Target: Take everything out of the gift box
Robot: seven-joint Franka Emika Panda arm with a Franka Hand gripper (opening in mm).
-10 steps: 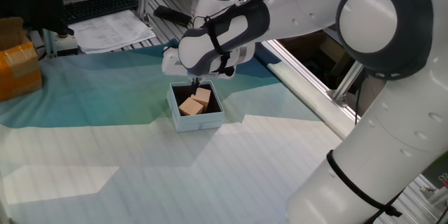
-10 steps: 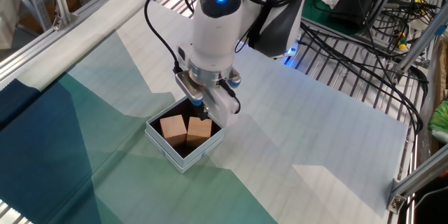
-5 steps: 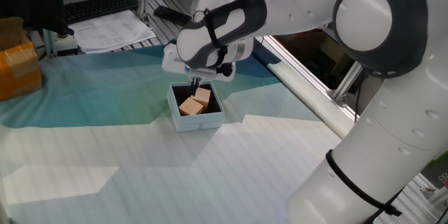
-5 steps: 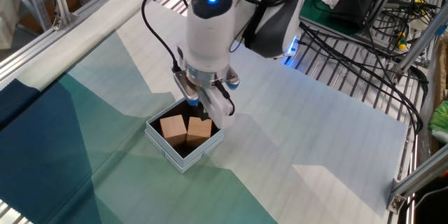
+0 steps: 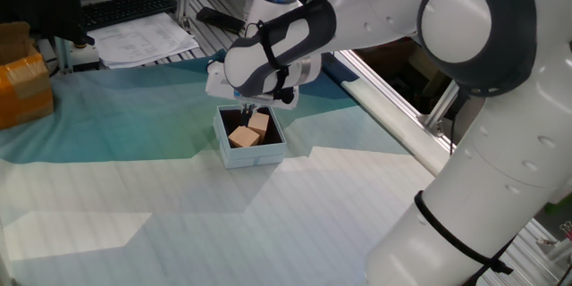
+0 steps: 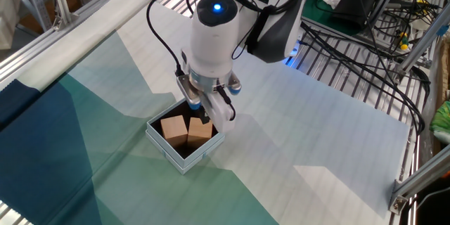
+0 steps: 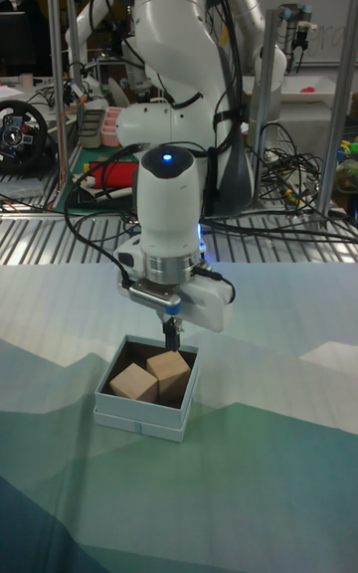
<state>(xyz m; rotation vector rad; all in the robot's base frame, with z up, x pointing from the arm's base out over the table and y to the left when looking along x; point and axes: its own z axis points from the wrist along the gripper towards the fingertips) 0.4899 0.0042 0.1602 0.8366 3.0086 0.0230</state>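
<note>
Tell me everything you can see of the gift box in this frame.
The gift box is small, square and open-topped, with pale blue-white outer walls and a dark inside; it looks like card. It sits flat on the green and white table cover. Two tan wooden cubes lie inside, side by side. The gripper hangs just over its far edge, above one cube; whether it touches anything cannot be told.

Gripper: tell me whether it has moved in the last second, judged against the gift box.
Yes. The gripper has shifted slightly down towards the gift box.
</note>
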